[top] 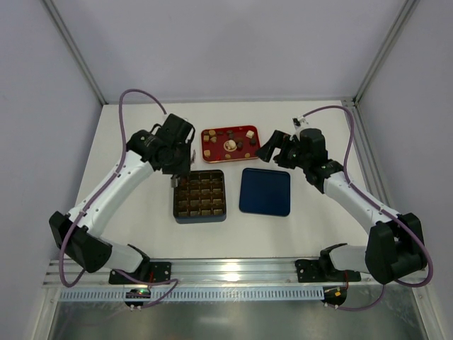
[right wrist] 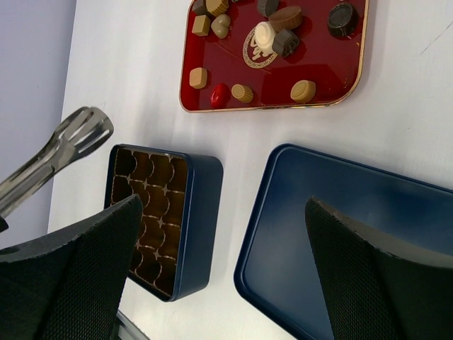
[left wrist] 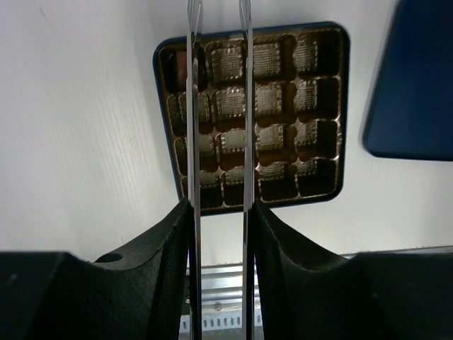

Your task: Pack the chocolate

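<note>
Left wrist view: the left gripper [left wrist: 219, 209] clamps thin steel tongs [left wrist: 246, 106] above the dark-blue square box of gridded brown compartments [left wrist: 311, 95]; the right gripper [right wrist: 223, 219] gapes wide, empty.

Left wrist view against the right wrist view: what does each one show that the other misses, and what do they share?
Only the left wrist view: the left gripper, jaws closed on the tongs, and the grid of the box seen from straight above. Only the right wrist view: the red tray with the chocolate pieces on it, and the right gripper, jaws wide apart and holding nothing. Both: the box, the navy lid beside it, and the tongs.
</note>
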Robot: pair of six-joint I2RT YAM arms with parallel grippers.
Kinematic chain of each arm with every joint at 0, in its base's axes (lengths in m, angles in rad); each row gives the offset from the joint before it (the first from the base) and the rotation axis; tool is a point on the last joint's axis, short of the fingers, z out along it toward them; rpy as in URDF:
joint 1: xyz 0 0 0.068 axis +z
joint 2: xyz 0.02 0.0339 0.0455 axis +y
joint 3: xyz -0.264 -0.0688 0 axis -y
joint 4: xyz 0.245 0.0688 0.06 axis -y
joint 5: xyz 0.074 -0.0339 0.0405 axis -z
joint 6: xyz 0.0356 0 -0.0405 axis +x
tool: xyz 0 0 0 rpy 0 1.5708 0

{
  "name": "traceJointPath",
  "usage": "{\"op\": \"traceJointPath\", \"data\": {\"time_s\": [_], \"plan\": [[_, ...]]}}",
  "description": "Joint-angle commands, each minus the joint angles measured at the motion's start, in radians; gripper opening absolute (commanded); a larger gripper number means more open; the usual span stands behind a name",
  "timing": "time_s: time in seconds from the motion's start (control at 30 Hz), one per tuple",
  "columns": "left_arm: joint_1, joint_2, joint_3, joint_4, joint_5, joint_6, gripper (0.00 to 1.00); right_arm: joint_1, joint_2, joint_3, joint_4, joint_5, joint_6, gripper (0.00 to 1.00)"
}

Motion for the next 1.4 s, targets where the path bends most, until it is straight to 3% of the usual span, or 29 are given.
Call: {"op": "traceJointPath", "data": {"time_s": [0.0, 0.37, 0.5, 1.37], "plan": [[0.004, 0.075, 0.114, 0.060, 0.031, 0.040, 0.38, 0.005, -0.029, 0.053, 0.012, 0.017, -0.020, 0.96], [-0.013, 0.436, 0.466, 0.085, 0.154, 0.109, 0.38, 0.005, -0.082, 0.064, -0.054, 0.040, -0.050, 0.96], [-0.028, 0.528, 0.523, 0.066, 0.161, 0.112, 0.38, 0.003, -0.095, 0.058, -0.068, 0.041, -0.056, 0.96], [-0.073, 0.618, 0.499, 0.052, 0.112, 0.125, 0.39, 0.003, -0.101, 0.031, -0.056, 0.032, -0.056, 0.96]]}}
